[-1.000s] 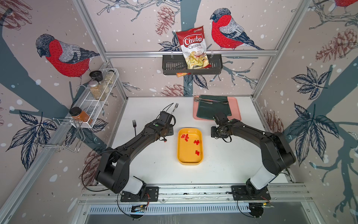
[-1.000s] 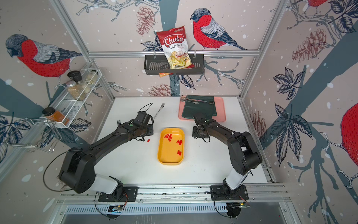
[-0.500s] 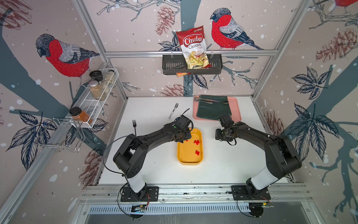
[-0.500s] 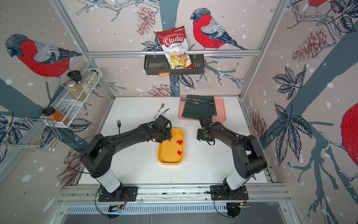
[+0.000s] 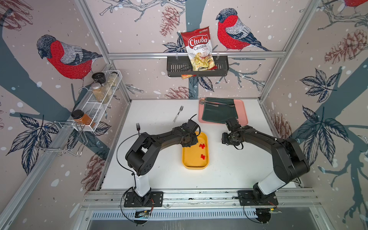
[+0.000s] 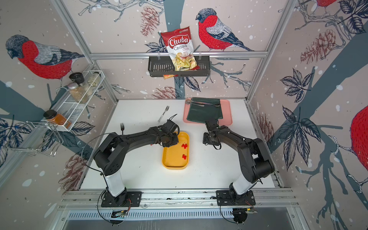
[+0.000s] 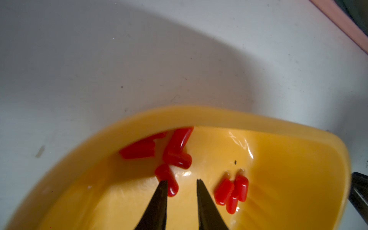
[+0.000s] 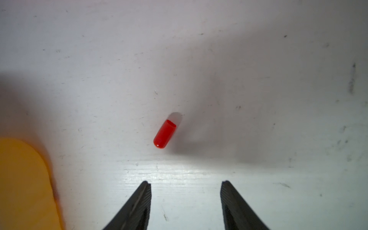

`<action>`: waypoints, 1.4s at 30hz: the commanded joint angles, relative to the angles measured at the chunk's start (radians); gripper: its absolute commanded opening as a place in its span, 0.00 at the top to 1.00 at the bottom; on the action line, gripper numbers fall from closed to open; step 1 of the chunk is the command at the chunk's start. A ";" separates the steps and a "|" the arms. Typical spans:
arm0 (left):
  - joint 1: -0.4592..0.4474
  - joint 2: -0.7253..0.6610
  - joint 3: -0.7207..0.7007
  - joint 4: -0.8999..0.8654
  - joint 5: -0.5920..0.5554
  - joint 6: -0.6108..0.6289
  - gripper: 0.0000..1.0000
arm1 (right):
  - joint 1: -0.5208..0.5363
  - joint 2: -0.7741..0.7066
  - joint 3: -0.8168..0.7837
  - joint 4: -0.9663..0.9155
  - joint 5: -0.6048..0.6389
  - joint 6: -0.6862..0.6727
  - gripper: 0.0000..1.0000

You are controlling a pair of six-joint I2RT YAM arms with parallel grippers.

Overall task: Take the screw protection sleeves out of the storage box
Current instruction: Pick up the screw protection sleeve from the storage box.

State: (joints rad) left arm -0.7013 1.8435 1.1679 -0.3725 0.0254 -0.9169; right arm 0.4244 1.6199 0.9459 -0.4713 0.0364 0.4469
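Partly done. One sleeve (image 8: 164,133) lies on the table (image 8: 258,79) ahead of the right gripper (image 8: 185,182), whose jaws are wide apart and empty. A second red speck (image 6: 151,144), apparently another sleeve, lies on the table left of the box (image 7: 199,115). About eight sleeves (image 7: 177,151) are left in the box.

Left gripper (image 7: 181,181): jaws narrowly apart, nothing between them, one tip at a sleeve's side. Left arm stretched forward, wrist bent down over the box's far end. Right arm reaches forward, wrist low, just right of the box.
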 commanded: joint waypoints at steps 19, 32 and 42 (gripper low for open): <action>-0.001 0.066 0.044 -0.059 -0.038 0.043 0.80 | -0.008 0.006 -0.027 0.030 -0.001 -0.009 0.40; -0.008 0.018 0.041 -0.059 -0.019 0.084 1.00 | -0.009 0.005 -0.020 0.028 0.000 -0.013 0.41; 0.028 -0.259 -0.032 -0.205 -0.163 0.205 1.00 | -0.008 -0.001 -0.006 0.019 0.004 -0.005 0.41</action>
State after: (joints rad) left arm -0.6991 1.6287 1.1614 -0.4831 -0.0521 -0.7876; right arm 0.4171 1.6249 0.9325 -0.4465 0.0364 0.4442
